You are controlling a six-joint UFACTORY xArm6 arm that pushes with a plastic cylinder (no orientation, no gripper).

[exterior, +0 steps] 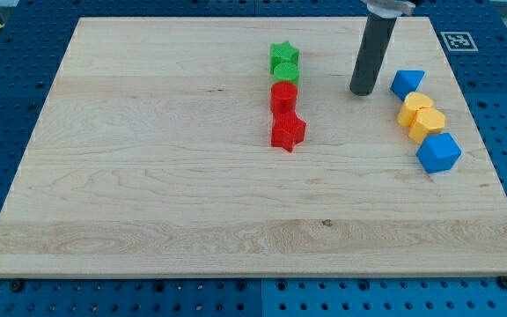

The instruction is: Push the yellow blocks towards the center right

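Two yellow blocks sit touching at the view's right: a yellow heart-shaped block (428, 122) and a hexagonal yellow block just below and right of it. A blue triangular block (407, 83) touches the upper one from above. A blue cube-like block (438, 152) touches the lower one from below. My tip (362, 92) rests on the board to the left of the blue triangular block, about a block's width from it and up-left of the yellow blocks, touching none.
A column of blocks stands at the top centre: a green star (283, 55), a green round block (285, 73), a red round block (283, 96) and a red star (288, 131). The wooden board's (148, 176) right edge runs close past the blue cube-like block.
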